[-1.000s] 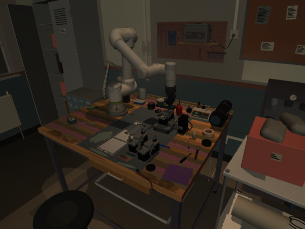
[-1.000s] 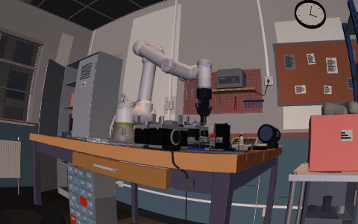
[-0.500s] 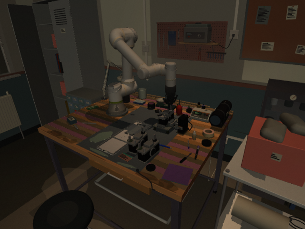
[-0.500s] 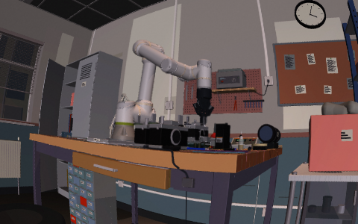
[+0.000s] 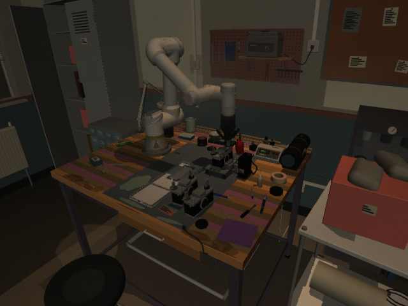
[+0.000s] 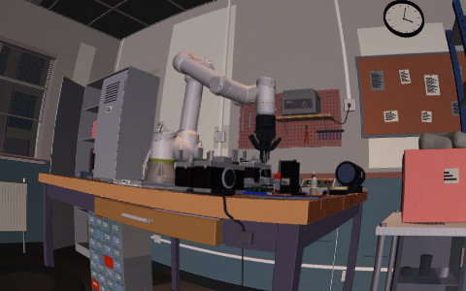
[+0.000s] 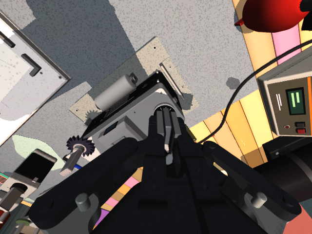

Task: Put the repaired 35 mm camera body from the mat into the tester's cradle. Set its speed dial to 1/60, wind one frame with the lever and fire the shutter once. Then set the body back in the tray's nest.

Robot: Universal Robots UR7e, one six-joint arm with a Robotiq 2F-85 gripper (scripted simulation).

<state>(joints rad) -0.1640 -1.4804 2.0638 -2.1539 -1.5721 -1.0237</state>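
The speed dial [image 7: 165, 108] on the camera body's top plate is mostly hidden behind my fingertips. The 35 mm camera body [image 7: 131, 110] [image 5: 221, 157] sits in the tester's cradle [image 5: 219, 169] on its pale base plate [image 7: 151, 60], at the right edge of the grey mat. Its toothed wind knob [image 7: 79, 145] sticks out toward the lower left. The white tray [image 5: 155, 191] [image 7: 20, 73] lies toward the bench's front, with two other camera bodies [image 5: 192, 196] beside it. My gripper [image 7: 165, 118] [image 5: 228, 142] [image 6: 264, 155] points straight down over the body and is closed on the speed dial.
A tester readout box [image 7: 287, 100] [image 5: 268, 152] stands to the right with a cable running to the cradle, beside a black lens barrel [image 5: 295, 151]. A red bulb blower [image 7: 272, 13] [image 5: 239, 146] and a black sensor block [image 5: 244, 165] stand close by.
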